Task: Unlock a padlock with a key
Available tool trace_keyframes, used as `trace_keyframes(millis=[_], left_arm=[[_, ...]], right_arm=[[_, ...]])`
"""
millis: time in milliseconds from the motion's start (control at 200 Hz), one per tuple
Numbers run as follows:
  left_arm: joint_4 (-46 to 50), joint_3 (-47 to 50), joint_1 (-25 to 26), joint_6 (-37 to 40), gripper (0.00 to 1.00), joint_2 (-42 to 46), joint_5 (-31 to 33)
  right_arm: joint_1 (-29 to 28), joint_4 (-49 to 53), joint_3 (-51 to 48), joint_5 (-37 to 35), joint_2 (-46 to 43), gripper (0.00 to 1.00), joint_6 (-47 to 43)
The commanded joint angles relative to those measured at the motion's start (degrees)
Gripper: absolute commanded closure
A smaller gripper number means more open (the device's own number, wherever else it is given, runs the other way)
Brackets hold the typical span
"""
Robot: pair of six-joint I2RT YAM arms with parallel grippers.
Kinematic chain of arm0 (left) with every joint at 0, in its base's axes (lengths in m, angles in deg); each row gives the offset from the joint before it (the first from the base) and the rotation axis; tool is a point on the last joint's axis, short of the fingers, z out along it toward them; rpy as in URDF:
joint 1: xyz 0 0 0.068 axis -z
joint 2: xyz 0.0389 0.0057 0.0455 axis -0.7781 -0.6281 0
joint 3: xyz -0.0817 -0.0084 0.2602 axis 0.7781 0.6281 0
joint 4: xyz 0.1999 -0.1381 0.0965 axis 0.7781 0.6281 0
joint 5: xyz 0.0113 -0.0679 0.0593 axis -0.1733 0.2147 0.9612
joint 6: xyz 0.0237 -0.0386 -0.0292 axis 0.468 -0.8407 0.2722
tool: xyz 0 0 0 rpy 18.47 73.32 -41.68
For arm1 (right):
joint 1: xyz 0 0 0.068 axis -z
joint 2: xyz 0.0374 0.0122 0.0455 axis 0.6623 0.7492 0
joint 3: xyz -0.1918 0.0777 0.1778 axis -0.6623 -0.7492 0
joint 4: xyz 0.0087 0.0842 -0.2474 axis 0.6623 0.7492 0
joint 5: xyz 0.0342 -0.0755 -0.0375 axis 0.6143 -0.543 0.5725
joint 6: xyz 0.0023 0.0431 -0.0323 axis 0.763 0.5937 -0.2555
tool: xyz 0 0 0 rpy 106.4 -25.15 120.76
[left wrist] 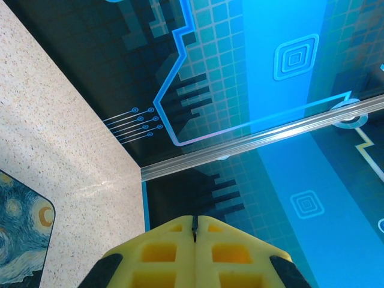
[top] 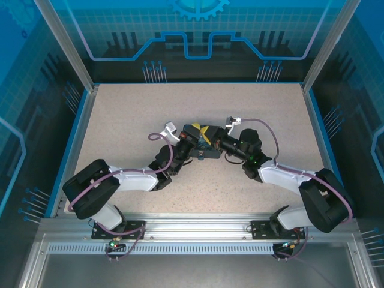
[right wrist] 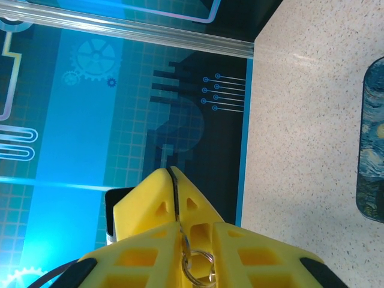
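My left gripper is shut on the key, a thin dark sliver pinched between its yellow fingertips. In the right wrist view those same left fingertips point up with the key clamped in their seam. A small steel key ring hangs below them. My right gripper stands around that ring and the base of the left fingers. Its jaws are a narrow gap apart, and I cannot see whether they press on the ring. From above, the left gripper and right gripper meet at the table's middle. The padlock is hidden.
The Starry-Night-printed box lies on the speckled table under both grippers, and its edge shows as a box in the right wrist view. Blue patterned walls and an aluminium post stand close behind. A dark, pale-edged block sits behind the left fingers.
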Motion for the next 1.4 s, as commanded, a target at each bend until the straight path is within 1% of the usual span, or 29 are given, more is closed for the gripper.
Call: trace_keyframes(millis=[0, 315, 455, 610, 680, 700, 760, 1116, 1131, 1171, 1191, 1236, 1261, 1341, 1396], left_arm=[[-2.69, -0.13, 0.62, -0.66, 1.0, 0.41, 1.46], [-2.69, -0.39, 1.07, -0.52, 1.0, 0.15, 1.3], [-2.69, -0.4, 1.1, -0.41, 1.0, 0.17, 1.34], [-2.39, -0.4, 1.08, -0.38, 1.0, 0.42, 1.59], [-2.39, -0.4, 1.16, -0.4, 1.0, 0.42, 1.61], [-2.38, -0.4, 1.16, -0.41, 1.0, 0.42, 1.63], [-2.46, -0.4, 1.17, -0.41, 1.0, 0.44, 1.65], [-2.69, -0.22, 1.51, -0.2, 1.0, 0.17, 1.55], [-2.67, -0.22, 1.58, -0.19, 0.98, 0.22, 1.43], [-2.56, -0.14, 1.52, -0.11, 0.87, 0.35, 1.19], [-2.45, -0.06, 1.53, 0.02, 0.82, 0.56, 1.17], [-1.89, 0.27, 1.54, 0.1, 0.65, 1.42, 1.26], [-1.49, 0.54, 1.56, 0.4, 0.59, 2.03, 1.28], [1.34, 1.88, 1.23, 1.29, 0.44, 5.49, 1.33], [5.08, 2.92, 0.63, 2.08, 0.38, 9.1, 0.42]], right_arm=[[-0.71, -1.9, -0.82, -0.34, -0.9, 0.78, 0.34], [-1.57, -1.54, 0.58, 0.68, -0.8, 0.82, -0.27], [-2.11, -1.58, 0.67, 0.91, -0.8, 0.88, -0.58], [-2.11, -1.39, 0.23, 0.56, -1.02, 0.91, -0.66], [-2.11, -1.16, 0.23, 0.55, -1.14, 0.93, -0.7], [-2.11, -1.11, 0.23, 0.55, -1.09, 0.97, -0.64], [-2.1, -0.96, 0.4, 0.47, -1.04, 1.0, -0.66], [-1.46, -2.07, -0.68, -0.75, -1.61, 1.0, -0.1], [-1.35, -2.16, -0.56, -0.67, -1.55, 1.0, -0.1], [-1.12, -1.74, -0.56, -0.31, -1.66, 1.0, -0.21], [-0.95, -1.54, -0.55, -0.23, -1.72, 1.0, -0.31], [-0.68, -1.13, -0.93, -0.07, -2.12, 1.0, -0.51], [-0.46, -0.83, -1.2, -0.09, -2.34, 1.0, -0.62], [0.58, 0.04, -2.3, 0.4, -3.45, 1.0, -0.92], [1.61, 0.74, -3.24, 0.97, -4.44, 1.0, -1.08]])
